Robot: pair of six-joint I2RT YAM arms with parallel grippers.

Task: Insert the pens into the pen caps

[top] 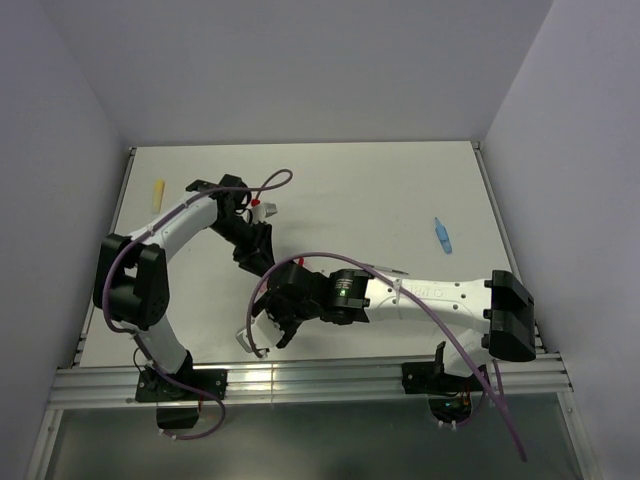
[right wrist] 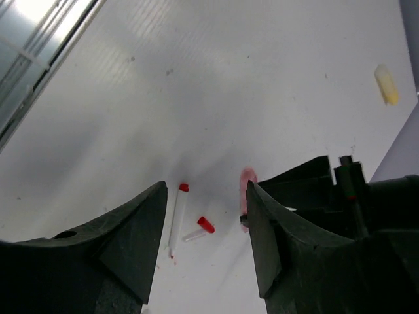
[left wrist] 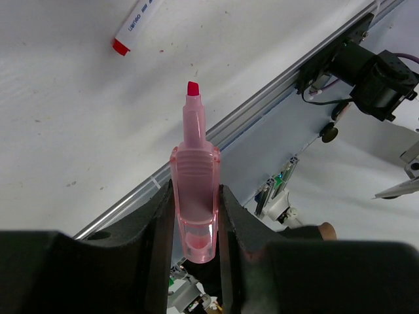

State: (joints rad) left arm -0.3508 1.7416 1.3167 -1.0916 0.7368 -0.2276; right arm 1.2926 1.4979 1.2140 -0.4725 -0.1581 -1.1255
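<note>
My left gripper (left wrist: 196, 188) is shut on a translucent pink pen (left wrist: 194, 163), whose bare red tip points away towards the front rail. It hangs above the table (top: 265, 266). My right gripper (right wrist: 206, 186) is open and empty, well above the table just in front of the left one (top: 272, 330). Between its jaws I see, farther off, a thin white pen with a red end (right wrist: 175, 219) and a small red cap (right wrist: 205, 225). The pink pen (right wrist: 247, 190) shows partly there, behind the right finger. The red cap also shows in the top view (top: 259, 204).
A short yellow piece (top: 157, 190) lies at the far left, also in the right wrist view (right wrist: 385, 84). A blue pen (top: 442, 236) lies at the right. A white marker with a red end (left wrist: 134, 26) lies around the middle of the table. Purple cables arc over both arms.
</note>
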